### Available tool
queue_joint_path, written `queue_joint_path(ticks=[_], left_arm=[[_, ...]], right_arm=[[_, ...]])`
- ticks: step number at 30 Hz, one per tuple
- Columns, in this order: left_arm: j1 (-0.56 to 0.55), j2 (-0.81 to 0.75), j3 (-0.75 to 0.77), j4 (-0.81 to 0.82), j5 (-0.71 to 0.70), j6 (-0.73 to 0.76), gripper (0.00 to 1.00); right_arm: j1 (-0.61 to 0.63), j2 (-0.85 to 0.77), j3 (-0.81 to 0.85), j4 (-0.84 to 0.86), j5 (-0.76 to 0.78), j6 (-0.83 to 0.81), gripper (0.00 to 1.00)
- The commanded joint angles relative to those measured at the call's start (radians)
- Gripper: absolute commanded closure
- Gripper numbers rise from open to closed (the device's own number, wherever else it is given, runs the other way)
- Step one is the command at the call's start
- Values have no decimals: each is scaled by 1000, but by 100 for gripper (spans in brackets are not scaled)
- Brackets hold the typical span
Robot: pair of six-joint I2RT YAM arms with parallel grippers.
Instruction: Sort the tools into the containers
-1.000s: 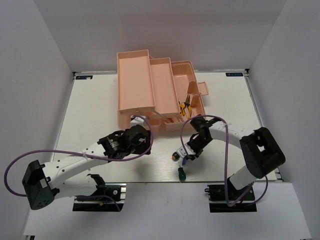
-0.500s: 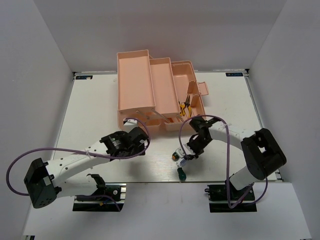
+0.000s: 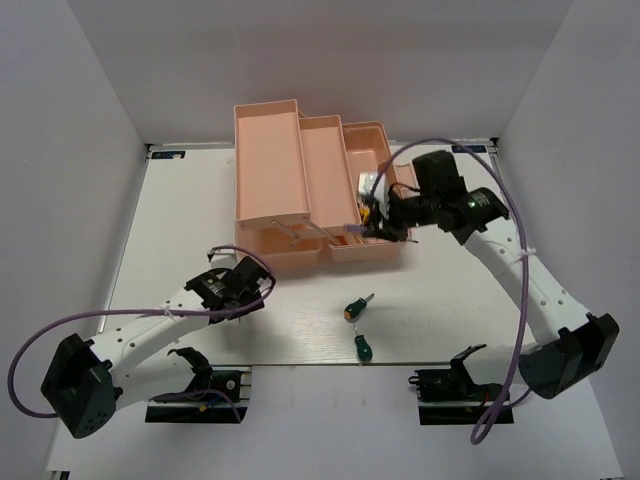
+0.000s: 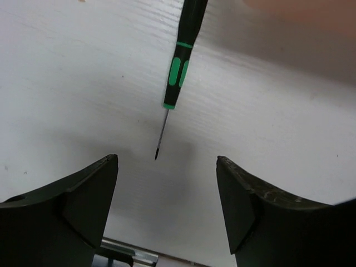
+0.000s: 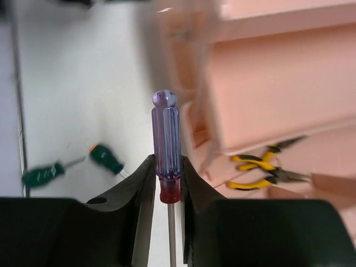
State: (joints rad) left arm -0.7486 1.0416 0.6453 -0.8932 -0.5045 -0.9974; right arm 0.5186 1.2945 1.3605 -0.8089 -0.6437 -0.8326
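The right arm has swung up from the table's near edge to reach over the toolbox [image 3: 268,160], and the right gripper [image 5: 166,167] is clamped on the blue-handled screwdriver [image 5: 166,142] near the pliers [image 5: 261,169]. The left gripper [image 4: 167,162], drawn back, hovers wide open over the thin black-green screwdriver [image 4: 181,61]. Two green-handled stubby screwdrivers [image 3: 355,306] lie on the table [image 3: 180,220].

- Toolbox [image 3: 268,165] at the tabletop's [image 3: 450,265] far middle.
- Pliers [image 5: 251,162] in its right-hand compartment.
- Two stubby screwdrivers [image 3: 355,306] [image 3: 363,347] on the tabletop before it.
- Thin screwdriver [image 4: 179,67] just ahead of the left hand [image 4: 167,162].
- Right hand [image 5: 167,178], over the toolbox's right side, gripping a screwdriver [image 5: 166,128].
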Motion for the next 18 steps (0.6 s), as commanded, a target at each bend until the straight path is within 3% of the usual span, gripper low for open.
queue_joint_path(ticks=[1,3,4,6,7,8,10,11,13,15,18], left_arm=[[60,30,-13,127,-23,52,18],[84,75,-22,184,-9,109,17],[106,125,2,224,1,153,17],[126,175,19,253,1,192,16],[146,195,31,266,1,218,16],[156,215,31,287,1,229,16],[176,250,31,310,10,249,16],[196,259,31,319,20,262,16],[210,283,31,332,33,272,19],[222,296,4,370,34,284,20],[242,336,-19,427,56,312,26]], right_arm=[[-20,139,145,216,188,479,100],[-20,216,280,199,266,619,100],[-20,362,459,148,279,645,100],[-17,454,581,45,321,739,100],[-19,595,638,24,329,798,100],[-17,635,783,4,344,814,100],[-9,739,851,13,369,820,100],[-2,758,870,20,363,819,94],[3,793,879,19,351,823,62],[-5,795,846,10,322,817,44],[-38,734,775,30,294,813,41]])
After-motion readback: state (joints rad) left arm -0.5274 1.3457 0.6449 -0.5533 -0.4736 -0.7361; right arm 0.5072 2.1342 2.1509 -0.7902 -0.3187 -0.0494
